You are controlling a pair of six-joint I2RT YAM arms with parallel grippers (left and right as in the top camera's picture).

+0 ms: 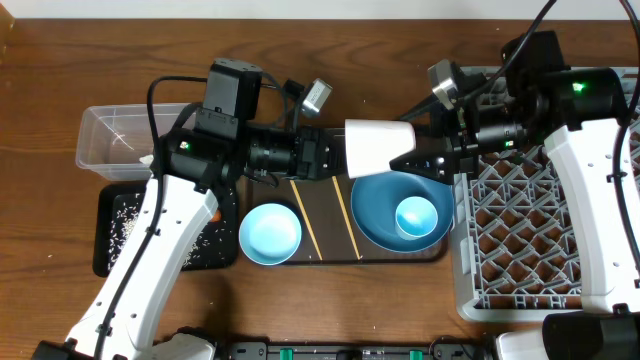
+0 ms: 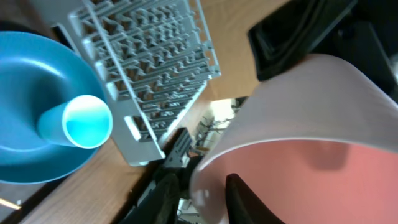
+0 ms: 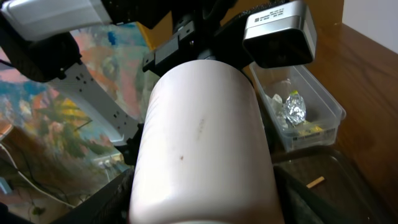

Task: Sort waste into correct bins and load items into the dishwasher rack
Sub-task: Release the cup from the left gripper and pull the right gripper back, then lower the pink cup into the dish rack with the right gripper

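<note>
You look to be in the loading step, passing the pink cup (image 1: 378, 147) from one arm to the other. It hangs on its side in the air above the brown serving tray (image 1: 330, 215), mouth toward the left gripper (image 1: 335, 153) and base toward the right gripper (image 1: 418, 158).

In the right wrist view the cup fills the space between the right fingers (image 3: 118, 190), which sit against both its sides, so read that as a grip. The left fingers (image 2: 245, 199) straddle the rim, one inside the cup and one outside. From that close, tilted view you cannot tell whether they pinch the wall or stand just clear of it.

Your next move calls for the left fingers to be fully free of the rim before either arm pulls away, or the cup may twist. Then carry it right, over the dishwasher rack (image 1: 540, 215), and set it down in the lattice.

The blue plate (image 1: 375, 205) holding the light blue cup (image 1: 416, 217), the pale blue bowl (image 1: 270, 234) and the chopsticks (image 1: 308, 225) wait on the tray.
</note>
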